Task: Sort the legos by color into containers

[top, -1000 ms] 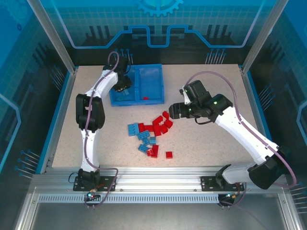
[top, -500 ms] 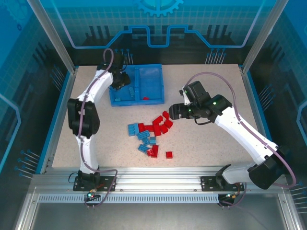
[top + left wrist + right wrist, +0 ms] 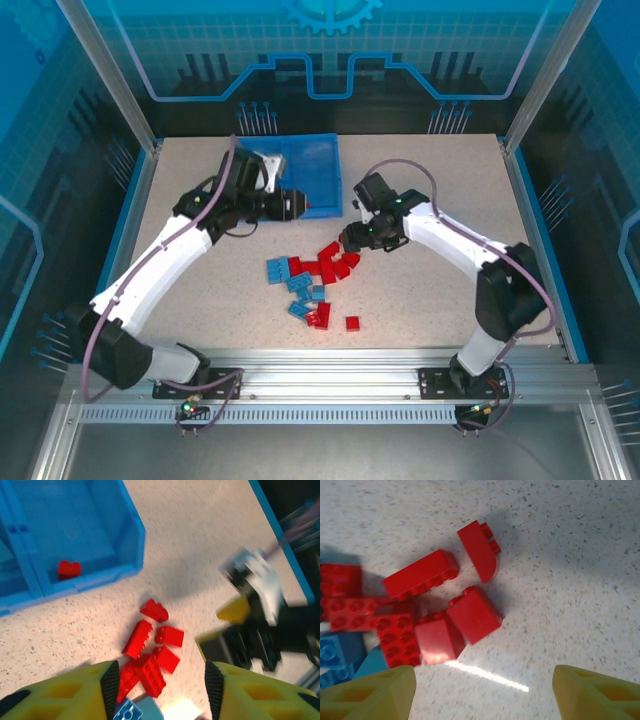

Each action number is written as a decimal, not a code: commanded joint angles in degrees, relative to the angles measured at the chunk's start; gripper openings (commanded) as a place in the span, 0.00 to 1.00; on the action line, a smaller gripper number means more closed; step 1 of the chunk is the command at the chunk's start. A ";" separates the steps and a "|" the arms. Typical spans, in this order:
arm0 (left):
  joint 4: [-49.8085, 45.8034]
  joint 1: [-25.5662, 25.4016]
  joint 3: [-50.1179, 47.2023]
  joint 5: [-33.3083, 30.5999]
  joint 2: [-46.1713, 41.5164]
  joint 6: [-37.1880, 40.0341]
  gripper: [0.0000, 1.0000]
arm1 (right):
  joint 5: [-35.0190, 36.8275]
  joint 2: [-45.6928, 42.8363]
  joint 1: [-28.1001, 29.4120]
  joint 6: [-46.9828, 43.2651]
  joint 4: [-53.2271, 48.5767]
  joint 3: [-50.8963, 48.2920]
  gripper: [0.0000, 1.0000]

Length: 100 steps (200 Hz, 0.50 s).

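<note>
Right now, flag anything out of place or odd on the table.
Nothing looks damaged or spilled. The legos lie in a mixed red-and-blue heap on the table, and one red brick sits apart, toward the near edge.

The light was bright and even, falling from overhead. Below the right gripper the picture was sharp. A thin white streak of glare lay on the table just ahead of its jaws, and the red legos threw soft shadows away from it. Around the left gripper everything was smeared by blur, worst on the right arm off to its right side. Its own yellow fingers were out of focus.
</note>
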 commanded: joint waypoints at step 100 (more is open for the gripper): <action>8.53 -0.07 -13.34 3.29 -10.37 7.82 0.79 | 0.66 20.25 -1.07 -9.51 3.78 10.70 0.55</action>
